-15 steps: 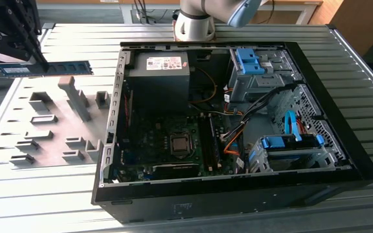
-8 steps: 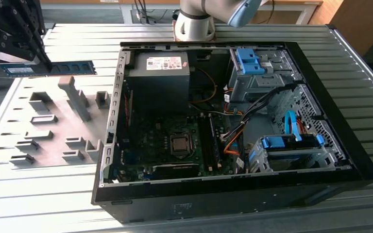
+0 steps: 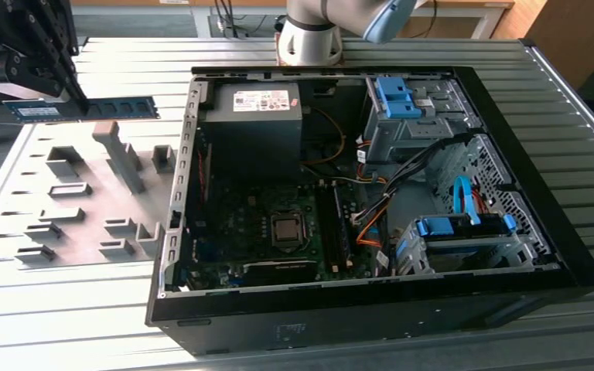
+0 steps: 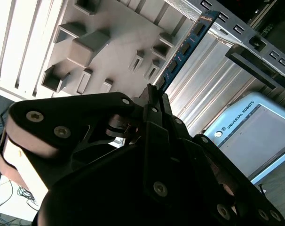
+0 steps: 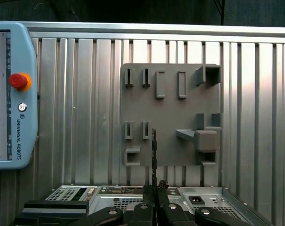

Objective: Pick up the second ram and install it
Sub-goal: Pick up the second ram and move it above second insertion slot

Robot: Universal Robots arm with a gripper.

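The second ram (image 3: 106,107), a thin blue stick with dark chips and a white sticker, hangs level in the air above the grey fixture plate (image 3: 80,193), at the exterior view's far left. My gripper (image 3: 67,97) is shut on the middle of it. In both wrist views the stick shows, reaching out from the gripper: the ram (image 4: 187,44) beyond the gripper (image 4: 154,96), and the ram (image 5: 154,150) above the gripper (image 5: 156,188). The open computer case (image 3: 179,193) lies to the right, with the motherboard's memory slots (image 3: 333,224) near its middle.
The fixture plate carries several raised grey blocks and empty slots. Inside the case are a power supply (image 3: 254,116), blue drive brackets (image 3: 395,97) and cables. The arm's base (image 3: 308,39) stands behind the case. A teach pendant (image 5: 11,94) lies on the ribbed metal table.
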